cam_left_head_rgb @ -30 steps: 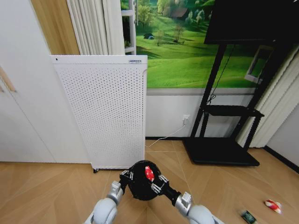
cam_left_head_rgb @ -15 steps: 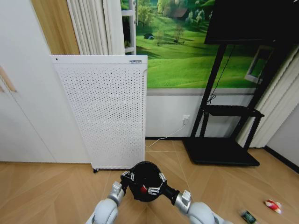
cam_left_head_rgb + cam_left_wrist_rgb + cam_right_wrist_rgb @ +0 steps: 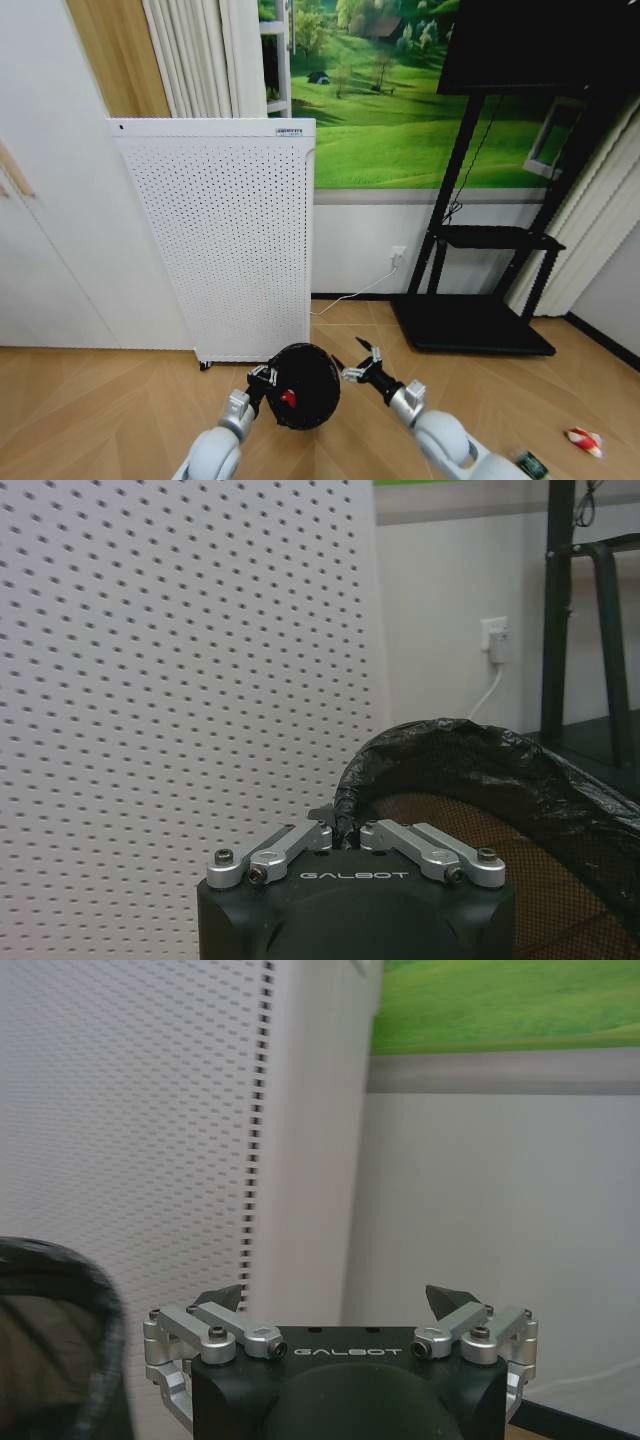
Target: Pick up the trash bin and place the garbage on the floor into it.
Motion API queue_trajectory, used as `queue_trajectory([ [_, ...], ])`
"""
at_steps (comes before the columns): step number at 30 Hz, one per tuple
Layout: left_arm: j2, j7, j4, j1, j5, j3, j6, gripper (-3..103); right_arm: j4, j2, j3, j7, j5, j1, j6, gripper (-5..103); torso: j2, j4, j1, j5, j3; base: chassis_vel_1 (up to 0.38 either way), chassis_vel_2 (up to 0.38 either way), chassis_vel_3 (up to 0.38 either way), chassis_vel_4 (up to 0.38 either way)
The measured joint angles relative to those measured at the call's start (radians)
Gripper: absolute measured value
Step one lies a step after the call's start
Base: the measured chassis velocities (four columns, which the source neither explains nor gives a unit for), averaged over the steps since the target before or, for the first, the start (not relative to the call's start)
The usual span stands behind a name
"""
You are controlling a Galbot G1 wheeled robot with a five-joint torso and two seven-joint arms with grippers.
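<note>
My arms (image 3: 215, 455) are silver-grey, rounded. Each end effector (image 3: 340, 1300) has a black housing marked GALBOT, silver screwed linkages, black fingertips (image 3: 447, 1297).

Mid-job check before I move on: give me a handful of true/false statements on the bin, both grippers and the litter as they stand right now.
1. The left gripper is clamped on the rim of the trash bin. True.
2. The right gripper is shut on a red-and-white piece. False: it is open and holds nothing, beside the bin.
3. A red piece lies inside the bin. True.
4. The floor is free of litter. False: a red-and-white piece and a green packet lie on the floor to the robot's right.
5. The bin stands behind the white perforated panel. False: it is in front of it.
</note>
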Motion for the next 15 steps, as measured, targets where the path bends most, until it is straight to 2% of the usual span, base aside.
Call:
queue_trajectory([
  [4,0.020,0.000,-0.050,0.062,-0.003,-0.089,-0.001,6,-0.004,0.040,0.085,0.109,0.012,-0.031,-0.078,100,0.000,-0.0001,0.000,0.0000,0.000,0.000,0.000,0.000,0.000],
  [7,0.022,0.000,-0.056,0.069,-0.004,-0.100,-0.001,6,-0.003,0.046,0.093,0.124,0.013,-0.036,-0.089,100,0.000,-0.0003,0.000,-0.0001,0.000,0.000,0.000,0.000,0.000],
  [9,0.026,0.000,-0.076,0.095,-0.006,-0.137,-0.001,6,-0.003,0.065,0.125,0.171,0.013,-0.053,-0.128,100,0.000,-0.0002,0.000,0.0000,0.000,0.000,0.000,0.000,0.000],
  [14,0.028,0.000,-0.099,0.129,-0.005,-0.181,-0.005,6,-0.007,0.083,0.163,0.225,0.013,-0.076,-0.166,100,0.000,-0.0001,0.000,0.0000,0.000,0.000,0.000,0.000,0.000],
  [15,0.023,0.001,-0.115,0.158,-0.001,-0.216,-0.010,6,-0.014,0.093,0.195,0.261,0.012,-0.096,-0.192,100,0.000,-0.0002,0.000,0.0000,0.000,0.000,0.000,0.000,0.000],
])
